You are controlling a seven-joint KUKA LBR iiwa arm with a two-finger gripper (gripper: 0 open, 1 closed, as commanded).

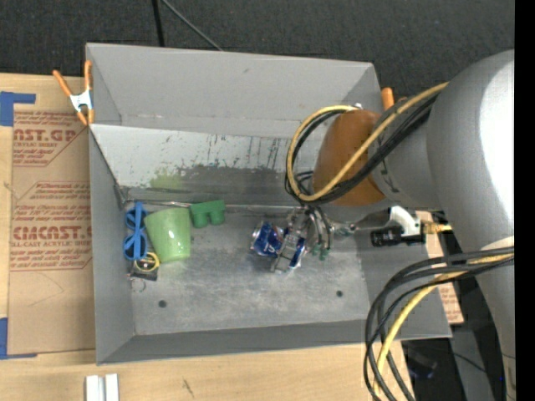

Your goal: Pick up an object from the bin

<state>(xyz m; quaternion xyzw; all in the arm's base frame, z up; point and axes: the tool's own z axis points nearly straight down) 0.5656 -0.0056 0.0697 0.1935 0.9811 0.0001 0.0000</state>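
My gripper [308, 239] hangs low in the bin's right half, below the orange cover. Its fingertips are right beside a crumpled blue and silver wrapper [274, 245] that lies on the bin floor just left of them. Whether a fingertip touches the wrapper is not clear. A small dark green bit [322, 251] lies close to the right of the fingertips.
At the bin's left stand a light green cup [170, 233] on its side, a green block [206, 214] behind it, and a blue looped clip [135, 232] with a small ring [145, 265] by the left wall. The arm and its cables cover the right side.
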